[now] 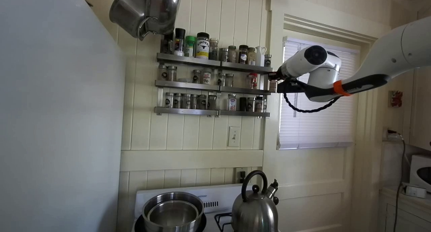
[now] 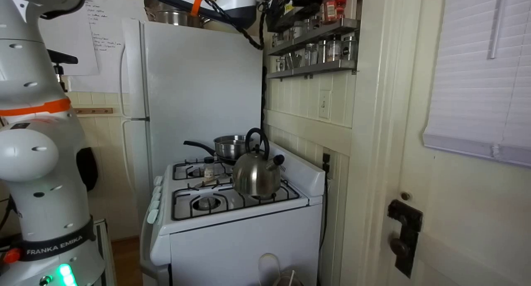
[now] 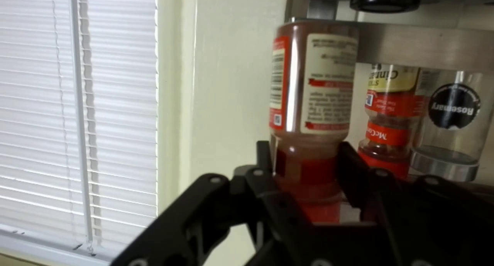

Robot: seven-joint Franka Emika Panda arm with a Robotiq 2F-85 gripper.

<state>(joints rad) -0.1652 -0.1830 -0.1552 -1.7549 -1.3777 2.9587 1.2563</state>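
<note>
My gripper (image 3: 305, 154) has a finger on each side of the neck of a clear spice bottle (image 3: 328, 84) with a red cap and a cream and red label. It looks shut on the bottle. The wrist picture is upside down, so the bottle's base points up there. The bottle also shows below the gripper (image 1: 274, 75) in an exterior view (image 1: 273, 86), at the window-side end of the middle spice shelf (image 1: 244, 90). Its base overlaps the shelf edge in the wrist view; I cannot tell whether they touch. A red-capped cinnamon bottle (image 3: 391, 107) and a rosemary jar (image 3: 453, 107) stand beside it.
Steel shelves (image 1: 188, 111) with several jars line the wall. Pots (image 1: 129, 11) hang above. A kettle (image 1: 256, 211) and steel bowls (image 1: 173, 211) stand on the stove (image 2: 244, 236). A door with a blind (image 1: 316, 124) is beside the arm. A fridge (image 2: 203, 86) stands behind the stove.
</note>
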